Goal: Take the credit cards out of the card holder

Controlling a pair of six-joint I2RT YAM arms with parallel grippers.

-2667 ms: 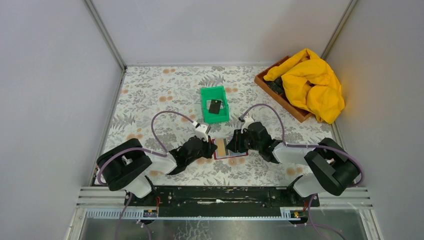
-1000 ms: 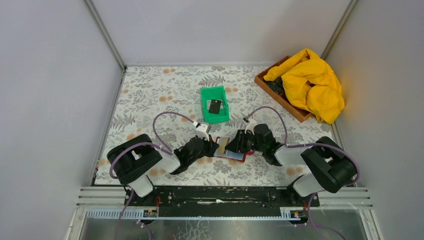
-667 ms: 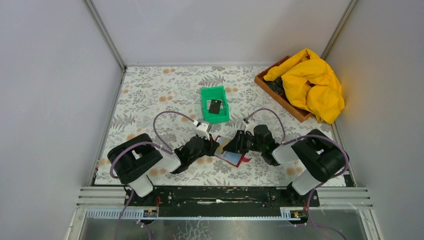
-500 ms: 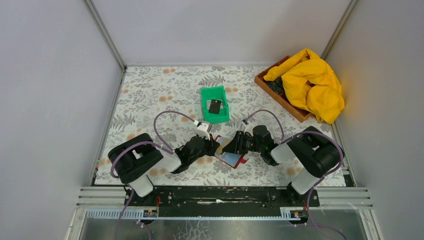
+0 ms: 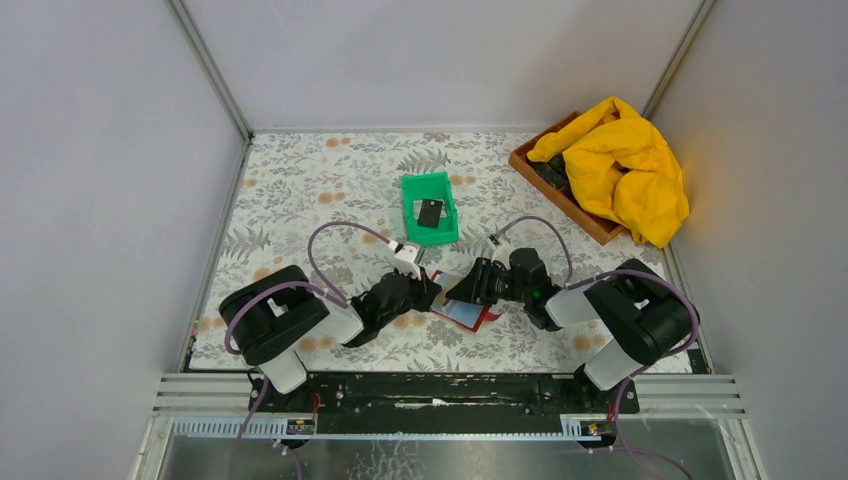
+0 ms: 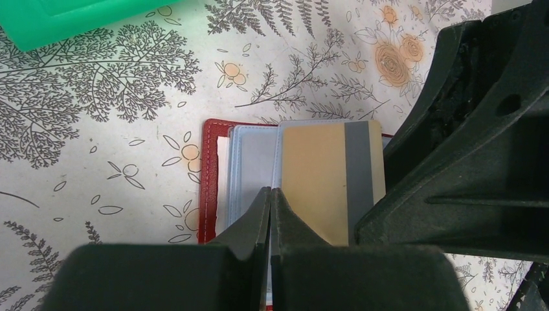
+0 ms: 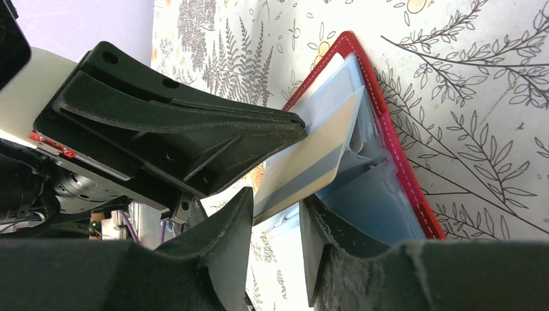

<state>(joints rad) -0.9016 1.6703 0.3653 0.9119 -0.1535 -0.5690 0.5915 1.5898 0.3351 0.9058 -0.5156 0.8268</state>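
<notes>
The dark red card holder [image 5: 466, 316] lies open on the floral table between my two grippers, pale blue-grey sleeves [image 6: 249, 165] showing. My left gripper [image 6: 270, 192] is shut, pinching a sleeve edge near the holder's red rim [image 6: 208, 181]. A gold-tan card with a grey stripe [image 6: 317, 181] sticks out of a sleeve, tilted up. My right gripper [image 7: 275, 208] has its jaws around the card's [image 7: 311, 162] free end but has not closed on it yet. One black card [image 5: 430, 213] lies in the green bin [image 5: 441, 184]. Other cards are hidden.
A wooden tray [image 5: 572, 208] with a yellow cloth [image 5: 620, 165] sits at the back right. The two grippers [image 5: 430, 291] [image 5: 460, 292] are nearly touching over the holder. Grey walls close in the table on three sides.
The right gripper has turned, with its jaws open around the gold card's end. The card holder has turned and slid slightly with it. The left gripper stays on the holder.
</notes>
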